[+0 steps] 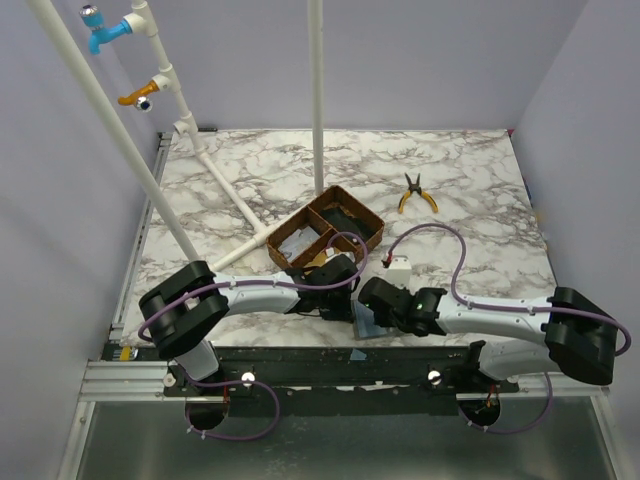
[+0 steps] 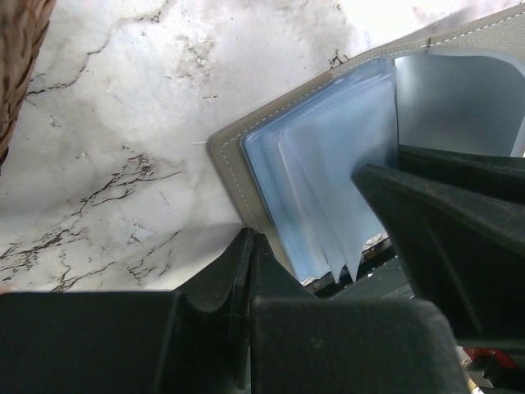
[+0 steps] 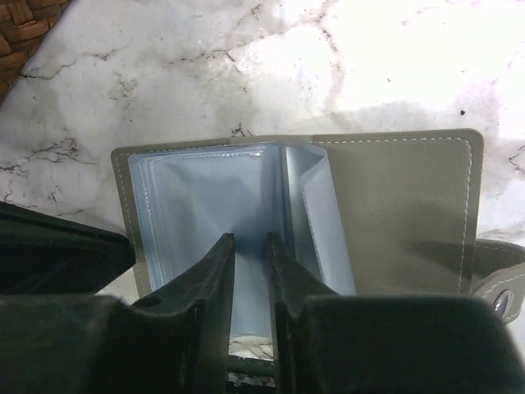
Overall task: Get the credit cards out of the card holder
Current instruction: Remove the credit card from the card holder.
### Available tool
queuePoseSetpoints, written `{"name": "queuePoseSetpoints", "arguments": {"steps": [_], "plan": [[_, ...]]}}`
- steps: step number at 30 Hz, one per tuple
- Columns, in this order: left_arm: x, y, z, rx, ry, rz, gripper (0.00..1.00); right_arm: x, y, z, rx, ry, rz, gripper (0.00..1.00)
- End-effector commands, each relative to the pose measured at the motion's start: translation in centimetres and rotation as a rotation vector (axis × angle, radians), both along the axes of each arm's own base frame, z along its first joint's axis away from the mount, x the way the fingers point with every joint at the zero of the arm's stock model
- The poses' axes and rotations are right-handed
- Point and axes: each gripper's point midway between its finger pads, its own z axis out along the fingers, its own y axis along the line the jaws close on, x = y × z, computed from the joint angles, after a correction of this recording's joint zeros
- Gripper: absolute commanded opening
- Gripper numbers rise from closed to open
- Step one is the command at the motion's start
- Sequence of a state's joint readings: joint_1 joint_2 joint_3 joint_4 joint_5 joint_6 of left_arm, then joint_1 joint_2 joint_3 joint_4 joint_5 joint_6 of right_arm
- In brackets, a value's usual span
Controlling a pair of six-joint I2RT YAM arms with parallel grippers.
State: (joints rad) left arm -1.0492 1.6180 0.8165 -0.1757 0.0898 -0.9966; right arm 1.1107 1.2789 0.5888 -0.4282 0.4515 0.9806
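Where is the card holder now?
In the top view, the card holder lies open at the near edge of the table, between the left pincer and the right pincer, below the wooden tray.

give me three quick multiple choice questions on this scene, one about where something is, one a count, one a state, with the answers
1. Where are the pliers?
A) inside the tray
B) on the table, beyond the tray and to its right
C) under the wallet

2. How many compartments does the tray have?
A) two
B) five
C) three

3. How does the wallet lie?
A) open flat, its clear sleeves showing
B) folded shut
C) standing on its edge

Answers:
1 B: the top view shows them lying on bare marble past the tray's right side.
2 C: its dividers split it into three sections.
3 A: the right wrist view shows the grey cover spread flat with the sleeves fanned over it.
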Motion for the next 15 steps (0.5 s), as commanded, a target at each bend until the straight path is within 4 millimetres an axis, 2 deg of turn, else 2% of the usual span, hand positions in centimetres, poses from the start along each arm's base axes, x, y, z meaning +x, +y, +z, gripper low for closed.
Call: {"name": "queuePoseSetpoints", "arguments": {"steps": [1, 5, 8, 12, 15], "plan": [[-0.1, -0.5, 0.4, -0.029, 0.007, -0.005, 0.0, -1.9, -2.8, -3.0, -0.085, 0.075, -0.044, 0.13], [-0.1, -0.5, 0.8, -0.032, 0.001, -0.007, 0.0, -2.6, -2.9, -3.6, -0.034, 0.101, -0.079, 0.01], [-0.1, -0.5, 1.4, -0.043, -0.007, -0.01, 0.0, -3.4, -2.4, -4.2, 0.032, 0.138, -0.082, 0.01], [0.0, -0.9, 2.6, -0.067, -0.024, -0.027, 0.0, -4.7, -0.3, -5.0, 0.195, 0.193, -0.049, 0.01], [0.1, -1.0, 3.0, -0.069, -0.032, -0.038, 0.0, -5.5, 0.2, -5.6, 0.253, 0.23, -0.046, 0.01]]}}
